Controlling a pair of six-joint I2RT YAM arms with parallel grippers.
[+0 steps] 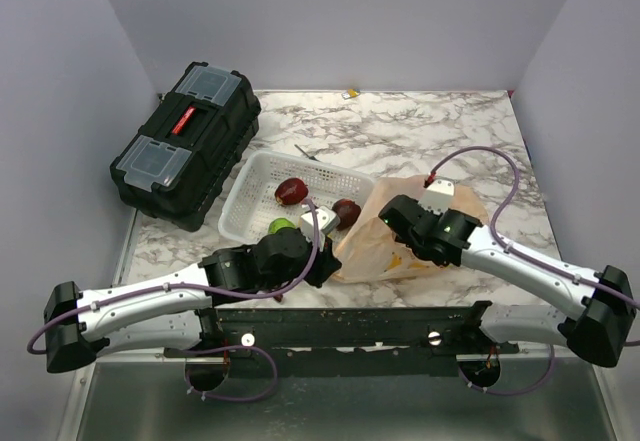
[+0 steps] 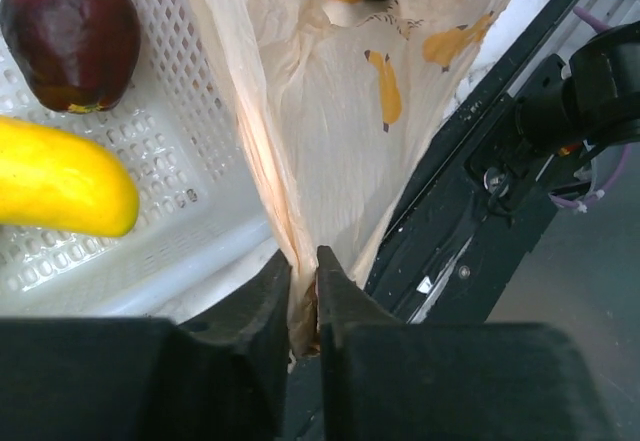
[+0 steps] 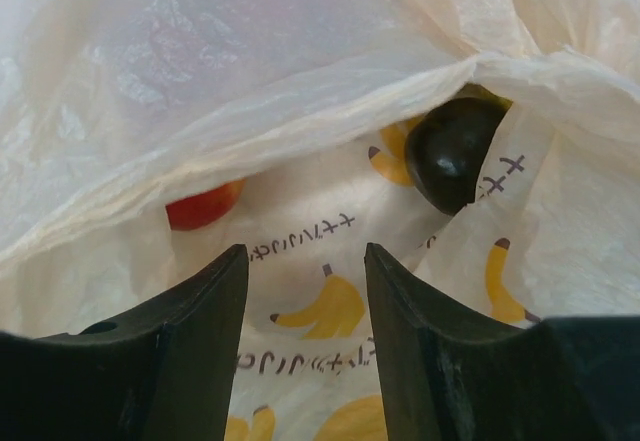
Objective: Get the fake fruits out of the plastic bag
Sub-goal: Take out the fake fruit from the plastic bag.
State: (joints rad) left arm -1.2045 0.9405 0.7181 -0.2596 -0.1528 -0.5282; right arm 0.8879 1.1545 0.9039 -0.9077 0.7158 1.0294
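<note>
Your left gripper (image 2: 303, 266): jaws pinched on a fold of the plastic bag (image 2: 330, 111). Your right gripper (image 3: 305, 261): jaws part open, holding nothing, facing a dark fruit (image 3: 452, 153) inside.

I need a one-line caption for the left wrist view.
Left gripper pinching the plastic bag beside a white basket holding a yellow fruit and a dark red fruit.

The plastic bag (image 3: 250, 81) half-hides a dark fruit (image 3: 455, 156) and red fruit (image 3: 203, 204).
</note>
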